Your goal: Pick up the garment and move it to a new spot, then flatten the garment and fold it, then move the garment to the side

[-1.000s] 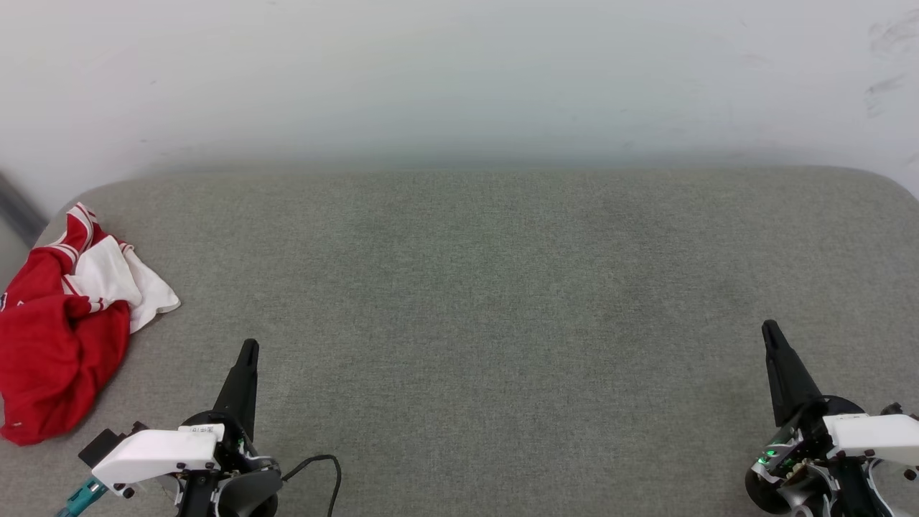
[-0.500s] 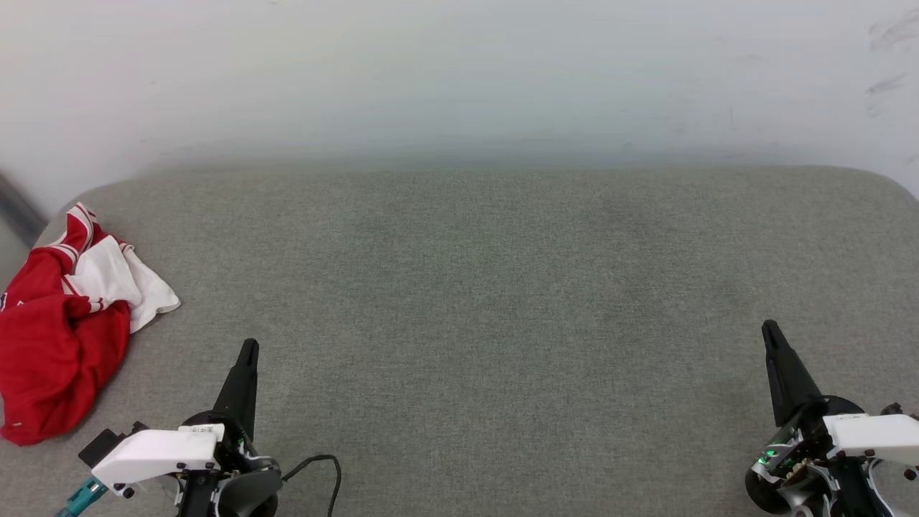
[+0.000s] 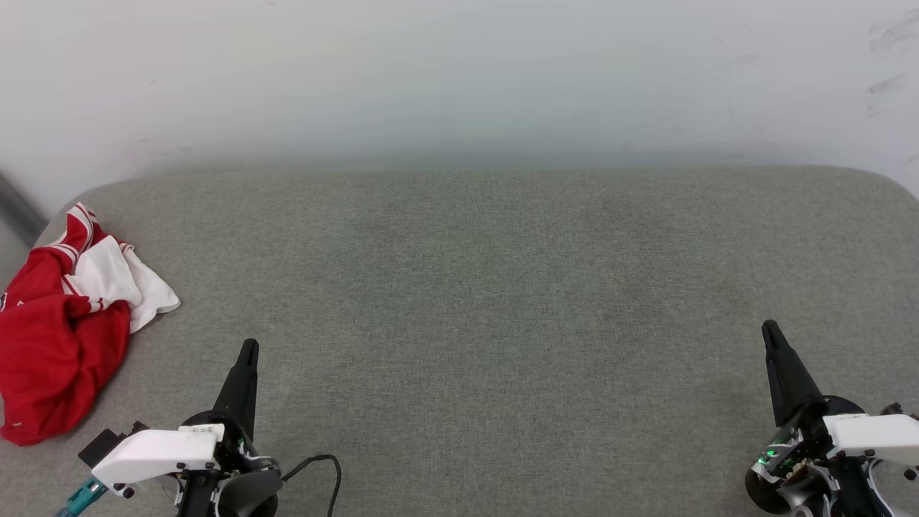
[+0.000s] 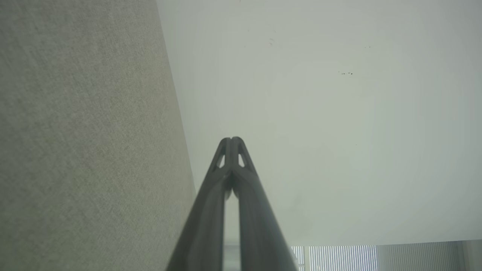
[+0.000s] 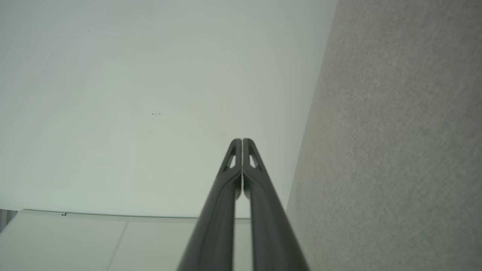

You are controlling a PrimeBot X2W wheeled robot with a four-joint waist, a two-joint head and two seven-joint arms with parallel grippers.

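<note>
Garment (image 3: 61, 345) lies crumpled at far left edge of grey fabric surface (image 3: 474, 323), red body bunched, white sleeve with striped trim folded on top, pale wall (image 3: 459, 72) behind. My left gripper (image 3: 248, 347) sits at lower left, near garment but clear of it, fingers pressed together, holding nothing. My right gripper (image 3: 770, 329) sits well apart at lower right, fingers likewise together, empty. Both point toward wall.

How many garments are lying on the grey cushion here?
1: the garment, crumpled at the left edge of the cushion, left of the left gripper. More could lie beyond the picture's left edge.
</note>
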